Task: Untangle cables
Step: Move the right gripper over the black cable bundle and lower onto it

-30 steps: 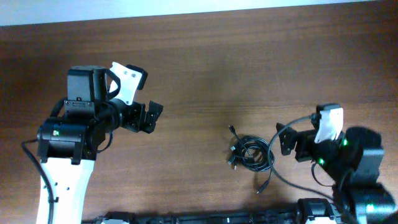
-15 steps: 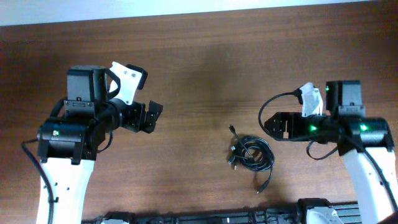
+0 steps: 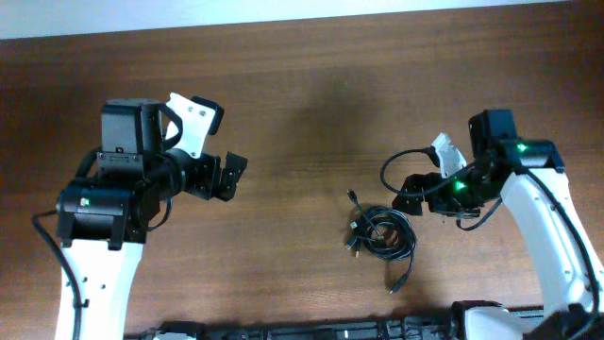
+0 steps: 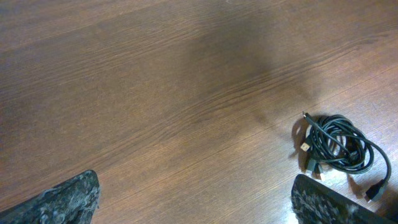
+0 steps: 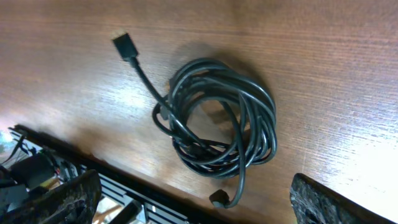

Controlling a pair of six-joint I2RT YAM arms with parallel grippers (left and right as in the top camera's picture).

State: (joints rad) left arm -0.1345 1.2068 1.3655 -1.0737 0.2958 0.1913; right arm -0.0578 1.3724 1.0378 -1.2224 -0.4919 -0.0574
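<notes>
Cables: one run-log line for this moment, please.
cables: one tangled bundle on table, untouched | left gripper: open, far off, empty | right gripper: open, beside bundle, empty | stage: no grasp yet

White links and black joints are seen on left arm [image 3: 90, 274] and right arm [image 3: 552, 236]; green lights are lit; left gripper [image 4: 199, 205] fingers [image 4: 68, 199] are speckled grey.

No text, label, brand, number or sign can be read in any view: not on the arms, the cables [image 3: 381, 232], or the wooden table [image 3: 311, 104].
</notes>
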